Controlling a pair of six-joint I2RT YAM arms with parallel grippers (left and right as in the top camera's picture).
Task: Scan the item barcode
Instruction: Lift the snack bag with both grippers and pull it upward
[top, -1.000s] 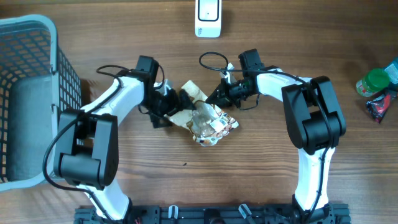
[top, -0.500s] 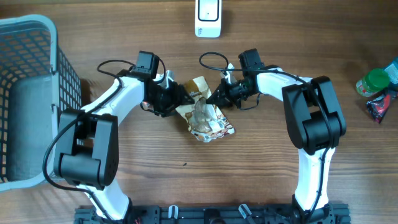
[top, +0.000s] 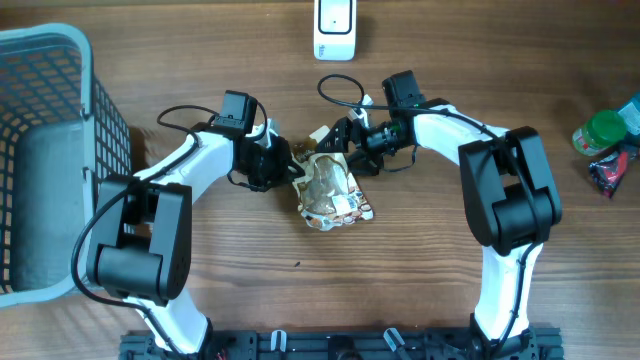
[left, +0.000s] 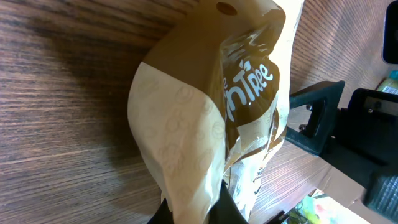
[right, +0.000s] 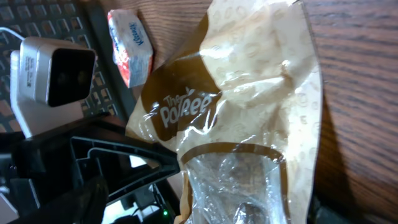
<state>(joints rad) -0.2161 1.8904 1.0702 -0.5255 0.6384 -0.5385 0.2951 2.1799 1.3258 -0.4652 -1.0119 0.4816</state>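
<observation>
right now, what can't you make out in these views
Barcode: not seen on the bag in any view; the crumpled film hides part of its print.
Fingertips of the left gripper: left wrist view, cut off by the bottom edge and covered by the bag.
Things beside the green-capped bottle: overhead, cut by the right edge, too small to name.

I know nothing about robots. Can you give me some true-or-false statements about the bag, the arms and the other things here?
The left gripper is pinching the snack bag. True.
The bag is inside the basket. False: it is between the two grippers, away from the basket.
The white scanner sits beyond the bag, near the top of the overhead view. True.
The right gripper is clamped shut on the bag. False: its jaws stand open.
The green-capped bottle stands beside the basket. False: it is on the opposite side.
</observation>
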